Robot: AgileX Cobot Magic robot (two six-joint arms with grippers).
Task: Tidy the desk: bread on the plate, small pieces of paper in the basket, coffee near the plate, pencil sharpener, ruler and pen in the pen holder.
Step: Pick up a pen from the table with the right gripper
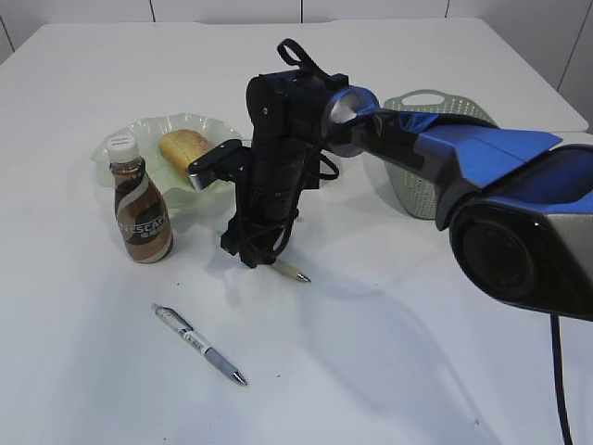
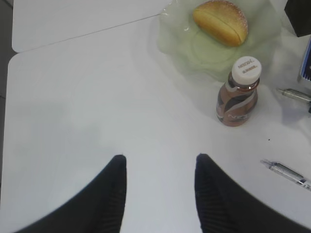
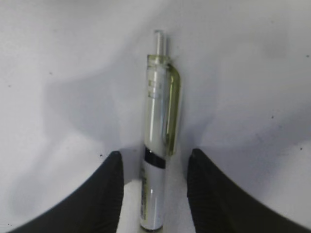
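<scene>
My right gripper (image 1: 252, 260) points down at the desk (image 1: 389, 352) with its open fingers on either side of a clear-bodied pen (image 3: 158, 145), with a gap on each side. The pen's tip (image 1: 292, 272) pokes out to the right of the fingers. A second pen (image 1: 199, 343) lies nearer the front. The bread (image 1: 183, 148) sits on the wavy green plate (image 1: 139, 130), and the coffee bottle (image 1: 141, 209) stands just in front of it. My left gripper (image 2: 161, 157) hangs open over bare desk. Ruler, pencil sharpener and small pieces of paper are out of view.
The sage-green basket (image 1: 422, 190) stands at the back right, half hidden behind my right arm (image 1: 445, 148). In the left wrist view the coffee bottle (image 2: 239, 92) and plate (image 2: 180, 43) lie ahead to the right, with a desk seam (image 2: 87, 35) beyond.
</scene>
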